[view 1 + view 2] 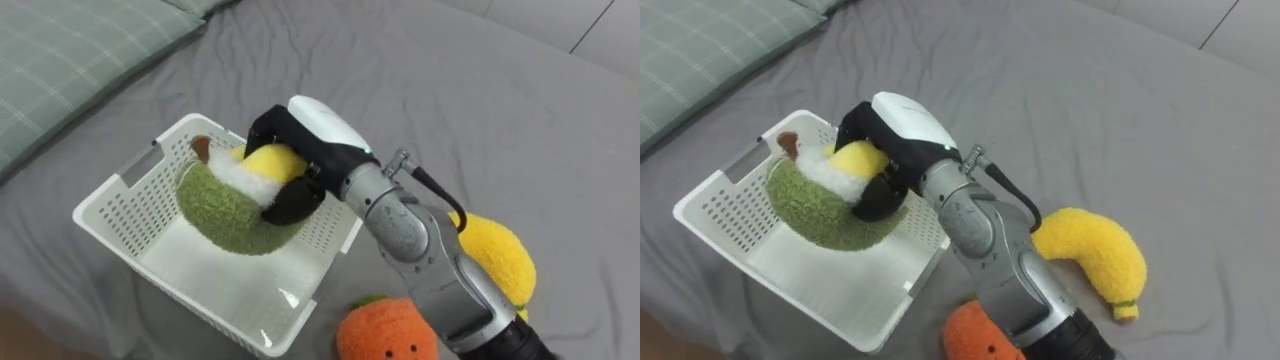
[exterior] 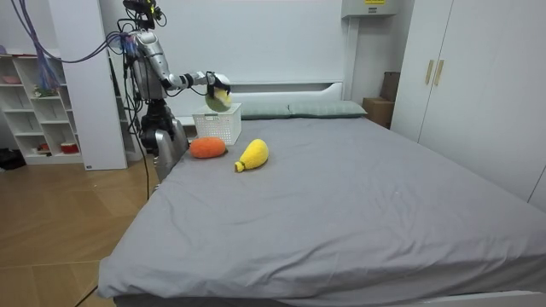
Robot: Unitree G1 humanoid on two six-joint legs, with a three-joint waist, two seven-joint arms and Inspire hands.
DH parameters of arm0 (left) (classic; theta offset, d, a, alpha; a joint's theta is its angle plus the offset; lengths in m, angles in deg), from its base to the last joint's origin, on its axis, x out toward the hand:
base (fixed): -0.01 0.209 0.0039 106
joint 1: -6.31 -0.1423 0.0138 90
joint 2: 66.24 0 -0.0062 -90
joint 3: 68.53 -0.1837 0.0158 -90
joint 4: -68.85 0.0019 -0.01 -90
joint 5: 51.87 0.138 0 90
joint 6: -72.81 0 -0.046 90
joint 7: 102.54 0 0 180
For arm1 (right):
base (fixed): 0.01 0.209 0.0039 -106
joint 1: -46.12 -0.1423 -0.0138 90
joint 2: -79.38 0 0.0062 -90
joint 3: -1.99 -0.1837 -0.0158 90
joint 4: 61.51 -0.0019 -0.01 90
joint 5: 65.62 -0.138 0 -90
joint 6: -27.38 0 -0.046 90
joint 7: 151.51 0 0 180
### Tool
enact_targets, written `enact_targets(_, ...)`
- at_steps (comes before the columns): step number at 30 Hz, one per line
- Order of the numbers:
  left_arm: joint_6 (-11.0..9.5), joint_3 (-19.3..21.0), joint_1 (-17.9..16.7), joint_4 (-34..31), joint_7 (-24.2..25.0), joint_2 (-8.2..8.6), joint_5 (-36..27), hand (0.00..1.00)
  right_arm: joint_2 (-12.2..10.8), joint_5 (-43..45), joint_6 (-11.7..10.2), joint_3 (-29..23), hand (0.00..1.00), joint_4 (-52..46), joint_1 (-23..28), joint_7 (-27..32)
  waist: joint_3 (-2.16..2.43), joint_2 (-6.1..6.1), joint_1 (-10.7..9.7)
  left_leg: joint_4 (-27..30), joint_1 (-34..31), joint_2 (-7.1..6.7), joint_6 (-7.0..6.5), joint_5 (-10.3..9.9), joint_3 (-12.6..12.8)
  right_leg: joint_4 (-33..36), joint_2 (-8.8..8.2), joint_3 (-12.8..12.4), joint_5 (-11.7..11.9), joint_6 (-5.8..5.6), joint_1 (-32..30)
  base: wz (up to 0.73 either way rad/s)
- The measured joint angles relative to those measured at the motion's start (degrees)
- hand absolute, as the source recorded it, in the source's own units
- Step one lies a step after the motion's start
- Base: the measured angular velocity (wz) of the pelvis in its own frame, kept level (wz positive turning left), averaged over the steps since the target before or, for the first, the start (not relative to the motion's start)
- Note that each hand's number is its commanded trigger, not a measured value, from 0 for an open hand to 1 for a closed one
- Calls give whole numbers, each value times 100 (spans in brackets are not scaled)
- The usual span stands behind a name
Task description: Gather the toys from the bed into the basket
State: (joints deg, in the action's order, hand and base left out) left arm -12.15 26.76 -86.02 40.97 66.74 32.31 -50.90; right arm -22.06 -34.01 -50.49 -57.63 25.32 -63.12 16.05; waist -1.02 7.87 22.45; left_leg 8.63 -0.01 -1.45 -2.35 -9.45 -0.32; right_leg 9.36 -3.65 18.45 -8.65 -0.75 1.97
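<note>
Green plush toy (image 1: 228,218) clutched in right hand (image 1: 318,132) over basket (image 1: 125,205); room view: robot stands beside bed (image 2: 341,196)

bare basket (image 1: 112,214) floor, orange toy (image 1: 385,335) just beside its corner.

No text, number, brand or sign can be read on the bed, the basket or the toys. In the room view, at about 1 o'clock along the top edge, a small yellow label (image 2: 373,2) sits on a white wall unit (image 2: 363,10). Its marks are too small to make out.
</note>
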Motion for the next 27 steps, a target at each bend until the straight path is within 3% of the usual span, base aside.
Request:
enact_targets(10,0,-113,3,-215,21,18,-4,0,-2,10,44,278,0,161,1,-149,-12,15,24,16,-41,-13,-1,0,-30,-49,-2,24,0,0,-1,1)
enact_targets(27,86,-114,7,-214,28,22,-13,0,0,-7,45,289,0,468,1,-149,-41,-21,99,-2,-58,-16,0,0,-46,-69,0,22,0,0,-2,0)
